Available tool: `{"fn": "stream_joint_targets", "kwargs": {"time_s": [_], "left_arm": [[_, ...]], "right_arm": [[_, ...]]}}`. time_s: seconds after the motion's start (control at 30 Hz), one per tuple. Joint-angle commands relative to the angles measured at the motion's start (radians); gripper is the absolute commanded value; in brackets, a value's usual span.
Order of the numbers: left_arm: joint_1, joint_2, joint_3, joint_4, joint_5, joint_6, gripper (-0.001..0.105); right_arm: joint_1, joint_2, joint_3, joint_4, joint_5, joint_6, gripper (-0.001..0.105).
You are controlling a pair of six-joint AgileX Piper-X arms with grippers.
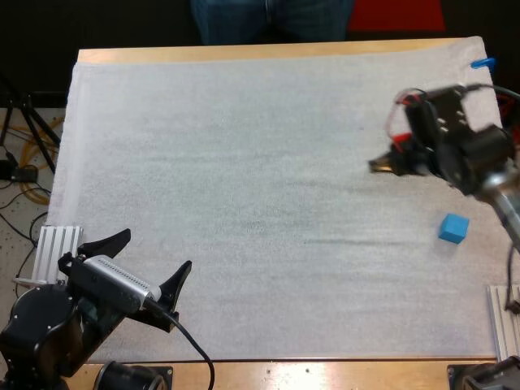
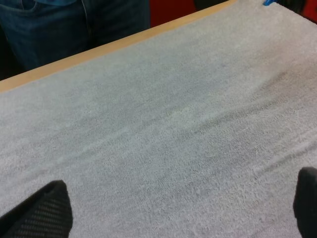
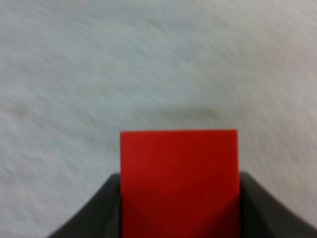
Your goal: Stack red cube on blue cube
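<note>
right end effector [image 3: 178,208] pinching red cube [image 3: 178,173], wrist view | high view: blue cube [image 1: 453,228] on mat [image 1: 244,162], apart | left end effector [image 1: 157,249] spread

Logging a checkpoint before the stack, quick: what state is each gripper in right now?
Left gripper: open, holding nothing.
Right gripper: closed on the red cube.

No readable text or labels anywhere
</note>
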Motion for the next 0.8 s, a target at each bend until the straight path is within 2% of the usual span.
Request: {"fn": "stream_joint_targets", "kwargs": {"time_s": [0.0, 0.17, 0.37, 0.53, 0.77], "left_arm": [[-0.005, 0.002, -0.006, 0.003, -0.003, -0.010, 0.087], [-0.005, 0.002, -0.006, 0.003, -0.003, -0.010, 0.087], [-0.005, 0.002, -0.006, 0.003, -0.003, -0.010, 0.087], [-0.005, 0.002, -0.006, 0.003, -0.003, -0.010, 0.087], [-0.005, 0.002, -0.006, 0.003, -0.003, -0.010, 0.087]], "right_arm": [[-0.026, -0.046, 0.040, -0.018, 0.005, 0.001, 0.012], [-0.131, -0.157, 0.211, -0.060, 0.005, -0.002, 0.012], [-0.211, -0.183, 0.325, -0.061, -0.011, -0.017, 0.012], [-0.216, -0.183, 0.397, -0.091, -0.021, -0.019, 0.012], [-0.216, -0.183, 0.483, -0.190, -0.033, 0.070, 0.012]]}}
